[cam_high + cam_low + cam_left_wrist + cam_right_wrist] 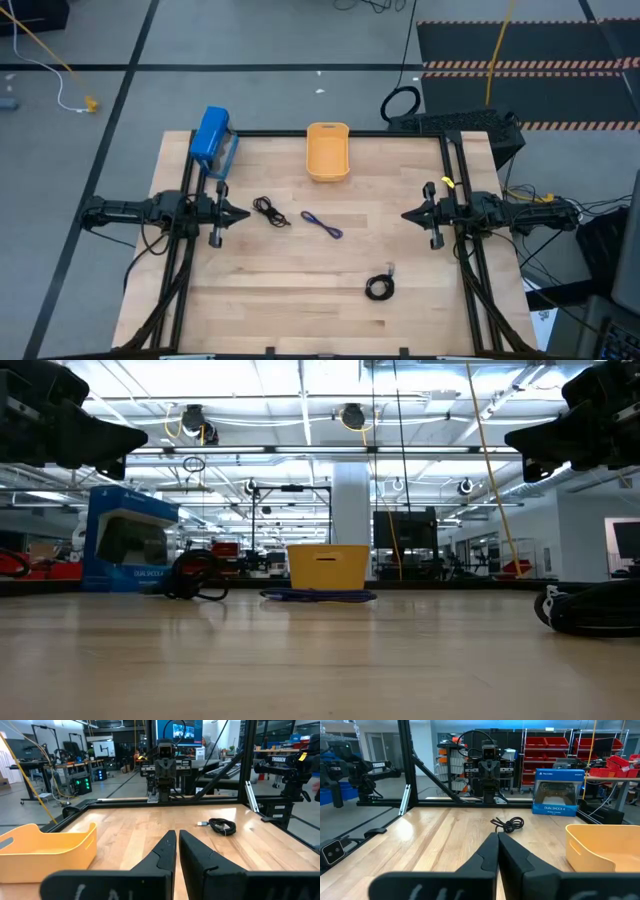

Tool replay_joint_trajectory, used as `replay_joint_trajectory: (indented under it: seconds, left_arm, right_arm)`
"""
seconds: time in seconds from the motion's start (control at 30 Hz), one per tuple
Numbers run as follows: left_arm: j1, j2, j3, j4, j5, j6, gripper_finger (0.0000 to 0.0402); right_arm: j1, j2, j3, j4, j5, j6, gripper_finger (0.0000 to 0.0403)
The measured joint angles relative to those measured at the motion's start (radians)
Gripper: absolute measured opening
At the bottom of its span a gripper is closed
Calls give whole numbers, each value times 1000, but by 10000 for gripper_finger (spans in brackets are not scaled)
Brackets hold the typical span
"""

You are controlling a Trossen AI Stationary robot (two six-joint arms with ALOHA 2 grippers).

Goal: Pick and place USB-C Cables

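USB-C cables, three bundles, all loose on the table (300,300). Black bundle (268,211) lies left of centre, just ahead of the left gripper (244,213). Blue-purple cable (322,225) lies stretched at table centre. Second black bundle (380,287), silver plug showing, sits at 5 o'clock from centre, well apart from the others. None lies in the orange tray (327,152), at 12 o'clock by the far edge.

High view shows all three spaced out. Left wrist view catches only the coiled bundle with the plug (221,826); right wrist view catches only the left-side black bundle (508,824). Low view shows the purple cable (318,596) as a flat streak before the tray (328,567), a black bundle at left (197,577), another at the right edge (590,606).

Both grippers hover over the side edges, left at 9 o'clock, right gripper (407,213) at 3 o'clock, each with fingers pressed together, holding nothing. Wide bare wood between them; cables clear of all edges.

Table is pale wood planks in a black frame. Blue box (211,138) stands at the far-left corner. Grey floor around; striped mat at upper right; shelving and red bins in the room beyond.
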Motion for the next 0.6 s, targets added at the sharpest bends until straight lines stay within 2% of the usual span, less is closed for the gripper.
replay_joint_trajectory:
  seconds: [0.47,0.6]
  left_arm:
    - [0,0,0,0,0,0,26]
    - [0,0,0,0,0,0,26]
  right_arm:
    - [0,0,-1,0,0,1,0]
    - [0,0,-1,0,0,88,0]
